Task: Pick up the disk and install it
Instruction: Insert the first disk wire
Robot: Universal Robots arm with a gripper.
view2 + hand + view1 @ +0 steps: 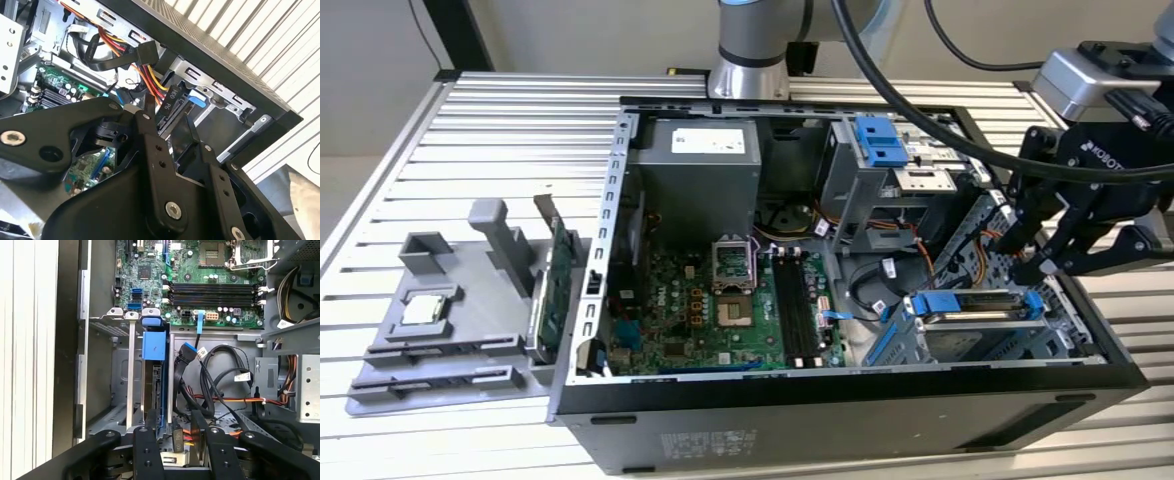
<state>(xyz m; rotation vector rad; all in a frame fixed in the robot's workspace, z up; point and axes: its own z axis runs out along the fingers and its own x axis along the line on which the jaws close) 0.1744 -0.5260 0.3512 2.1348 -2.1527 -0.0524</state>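
Over the computer case (854,410) corner at the exterior view's right, the gripper (1034,262) is hovering, fingers spread and empty, just beside the disk (154,380), which is standing on edge in the drive cage (117,385), apparently guided by its blue rails.

My pincer (172,422) is matt black, its links set with bright metal screws. The disk (971,320) shows dull silver-grey metal framed by smooth blue plastic rails. The computer case (854,400) is grey sheet metal inside and matt black outside. The table (494,130) is ribbed, shiny metal.
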